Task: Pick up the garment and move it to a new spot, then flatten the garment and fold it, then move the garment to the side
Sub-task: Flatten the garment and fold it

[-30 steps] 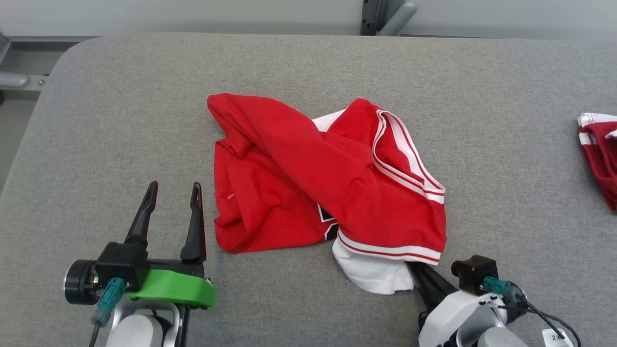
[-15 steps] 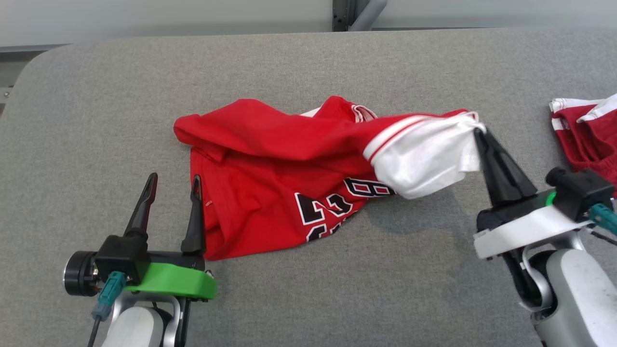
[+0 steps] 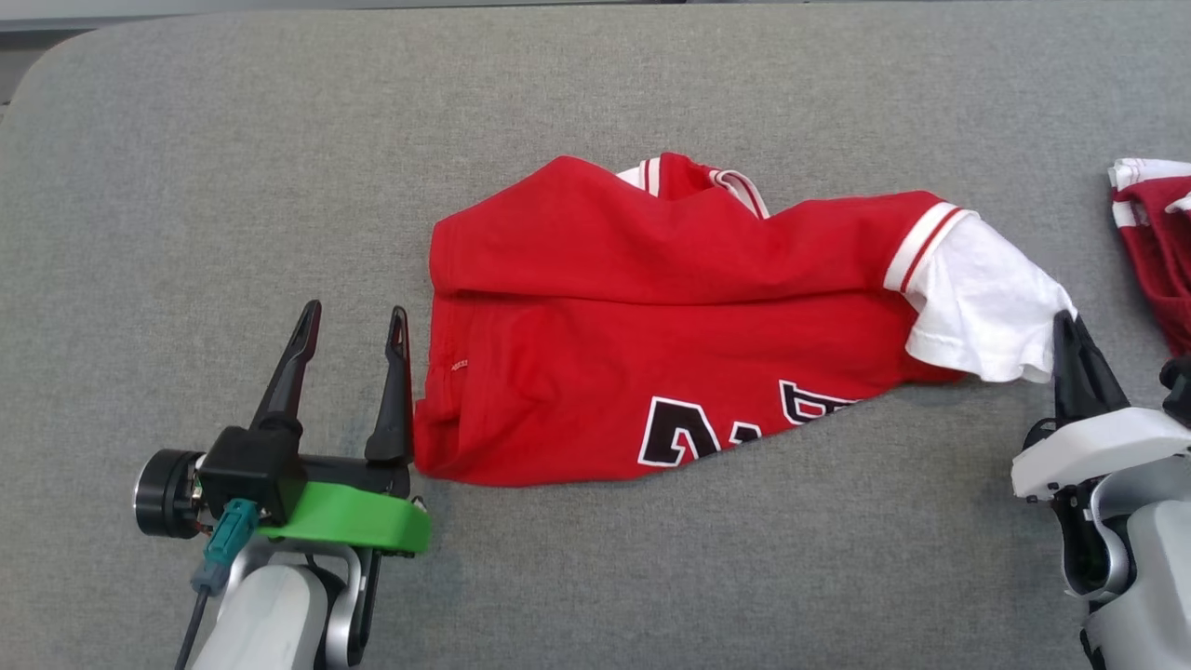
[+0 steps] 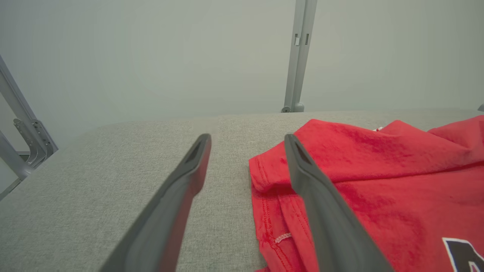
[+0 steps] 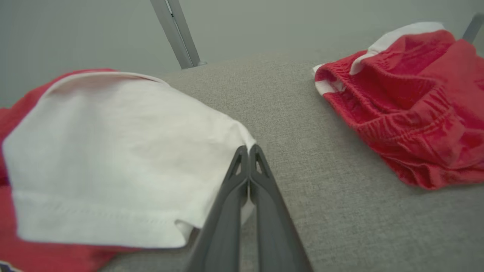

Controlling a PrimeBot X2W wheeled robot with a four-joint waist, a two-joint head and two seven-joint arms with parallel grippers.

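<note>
Red jersey-knit shirt with white sleeve and black-and-white number print lies mid-way across the grey fabric-covered table, stretched sideways, top edge doubled over on itself, number partly tucked under the near hem. Right gripper has its fingers pressed together, pinching the very corner of the white sleeve; the right wrist view shows just a sliver of hem between the tips. Left gripper has fingers spread wide with nothing in them, parked just beside the shirt's left hem; can't tell if the inner finger touches cloth. Risks as I see them: bite on the sleeve is thin, so any harder sideways pull could pop the hem out. Nothing anchors the left side, so a pull probably drags the whole shirt instead of flattening it, and the doubled-over top edge goes along for the ride. Second red garment with white trim sits near the right gripper, so more travel that way could bunch or overlap the two. Left gripper closing from there would catch nothing
</note>
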